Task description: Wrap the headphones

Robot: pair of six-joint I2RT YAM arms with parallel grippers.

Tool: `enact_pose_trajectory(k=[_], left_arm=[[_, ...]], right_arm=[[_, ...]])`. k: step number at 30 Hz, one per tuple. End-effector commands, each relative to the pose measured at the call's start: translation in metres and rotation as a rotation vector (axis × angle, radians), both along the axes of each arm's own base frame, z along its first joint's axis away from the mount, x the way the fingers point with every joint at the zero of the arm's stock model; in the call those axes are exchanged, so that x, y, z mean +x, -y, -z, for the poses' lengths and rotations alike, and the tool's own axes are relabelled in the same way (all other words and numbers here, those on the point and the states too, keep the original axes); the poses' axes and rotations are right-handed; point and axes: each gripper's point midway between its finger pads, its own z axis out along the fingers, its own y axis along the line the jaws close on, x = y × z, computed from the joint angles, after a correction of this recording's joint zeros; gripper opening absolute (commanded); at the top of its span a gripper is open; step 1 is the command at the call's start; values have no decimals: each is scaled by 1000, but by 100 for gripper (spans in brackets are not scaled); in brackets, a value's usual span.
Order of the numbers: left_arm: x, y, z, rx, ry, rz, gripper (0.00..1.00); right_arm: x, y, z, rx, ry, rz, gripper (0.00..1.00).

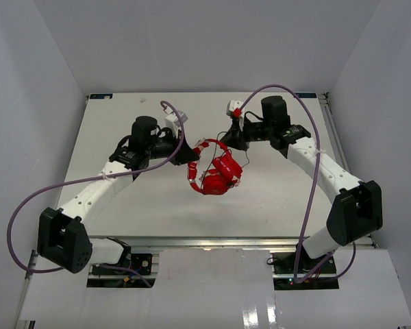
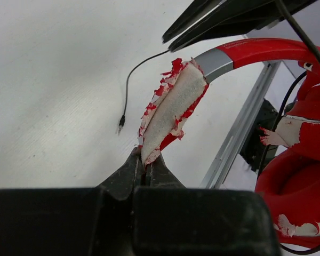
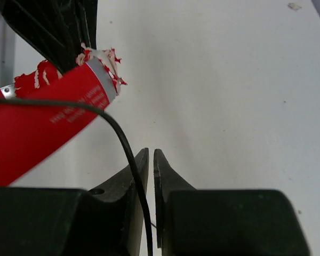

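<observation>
Headphones [image 1: 216, 179] at table [image 1: 123, 123] centre — left fingers [image 2: 122, 178] to their left, right fingers [image 3: 173, 178] behind.

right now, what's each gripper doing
left gripper: shut on the headphones, at the headband padding
right gripper: a slit apart, the cable at the gap; grip cannot be told

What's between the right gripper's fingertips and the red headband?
Only the thin dark cable, crossing bare white table from the headband down to the right gripper. It shows in the right wrist view.
</observation>
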Motion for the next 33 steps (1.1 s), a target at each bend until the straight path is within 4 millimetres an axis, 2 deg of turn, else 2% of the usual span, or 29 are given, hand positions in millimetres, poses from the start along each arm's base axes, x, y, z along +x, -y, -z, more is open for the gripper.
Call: enact_pose_trajectory(k=[1,4,5,6,7,9,13,21,22,24,28,29,30,32,33], left_arm=[[-16,12,-106,-192,145,70,0],[-5,11,-144,-230,179,7,0],[-2,10,-151,-231,179,-12,0],[1,9,-159,-234,184,-29,0],[4,9,-169,-236,189,-40,0],[12,9,-191,-235,193,-71,0],[20,2,-226,-248,215,-141,0],[49,-18,-264,-310,218,-380,0],[57,-26,-269,-316,235,-442,0],[68,-35,-275,-328,242,-525,0],[86,-58,-273,-328,244,-701,0],[92,-65,-269,-317,247,-754,0],[97,-74,-264,-302,248,-812,0],[110,-89,-243,-253,239,-916,0],[111,-89,-242,-243,245,-915,0]], right_arm=[[-38,-5,-17,205,-196,-223,17],[-47,-7,-29,267,-225,-284,18],[-52,-9,-33,287,-239,-313,18],[-58,-8,-32,298,-337,-307,19],[-60,-10,-37,317,-356,-319,20],[-61,-14,-49,353,-302,-357,20],[-70,-22,-57,389,-323,-394,19],[-99,-30,-50,427,-381,-425,18],[-104,-30,-47,427,-389,-422,17],[-107,-31,-44,427,-402,-407,15],[-98,-32,-38,415,-400,-317,8],[-95,-32,-40,412,-367,-295,8],[-86,-31,-30,376,-403,-203,8],[-63,-32,-27,329,-269,-84,8],[-68,-30,-14,280,-280,-85,8]])
